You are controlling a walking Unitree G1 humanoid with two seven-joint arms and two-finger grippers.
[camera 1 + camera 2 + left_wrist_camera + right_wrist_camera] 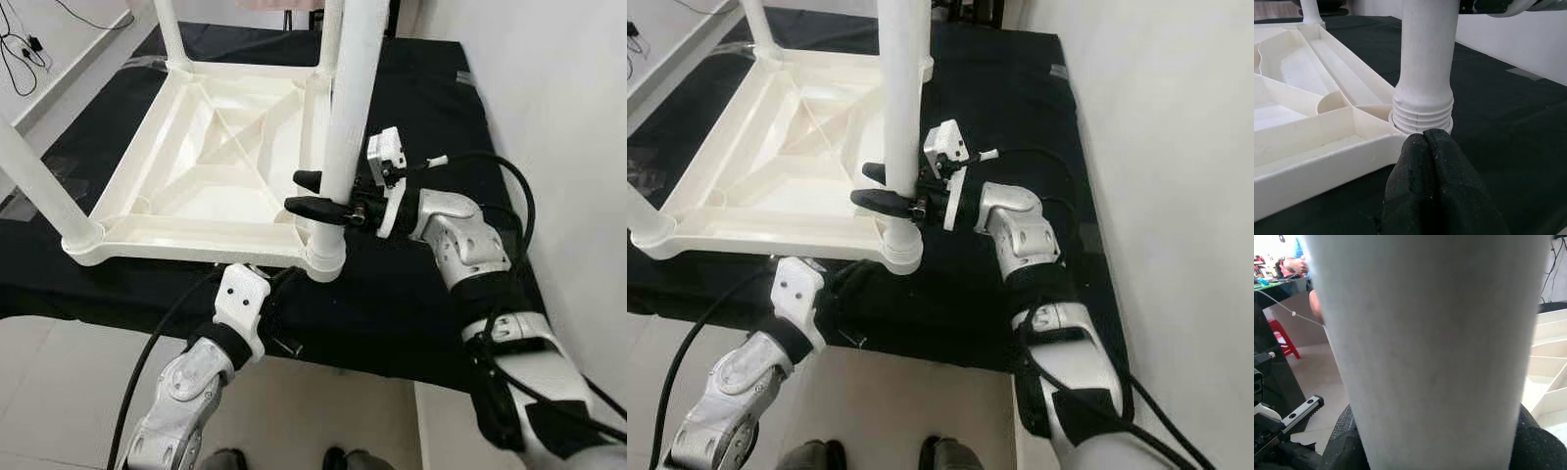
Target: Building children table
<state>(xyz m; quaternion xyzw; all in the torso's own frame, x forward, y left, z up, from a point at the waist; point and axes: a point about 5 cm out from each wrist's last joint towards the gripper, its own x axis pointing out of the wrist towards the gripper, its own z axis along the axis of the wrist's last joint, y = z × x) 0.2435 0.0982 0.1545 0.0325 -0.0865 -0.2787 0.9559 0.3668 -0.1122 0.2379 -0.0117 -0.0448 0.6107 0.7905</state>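
tabletop [211, 176] upside down on black surface [421, 294] | right gripper [315, 194] jaws pinching near-corner leg [345, 117], threads showing, not fully seated | left gripper [1427, 161] jaws pressed together at socket | four legs visible

Tabletop [211, 186] upturned on bench [411, 294]; near leg [345, 108] in its right corner, between my right gripper's [315, 194] fingers

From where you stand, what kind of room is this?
Probably a plain indoor workroom rather than a lived-in home: an upturned white plastic children's table lies on a black cloth-covered platform beside bare white walls, with loose black cables nearby.
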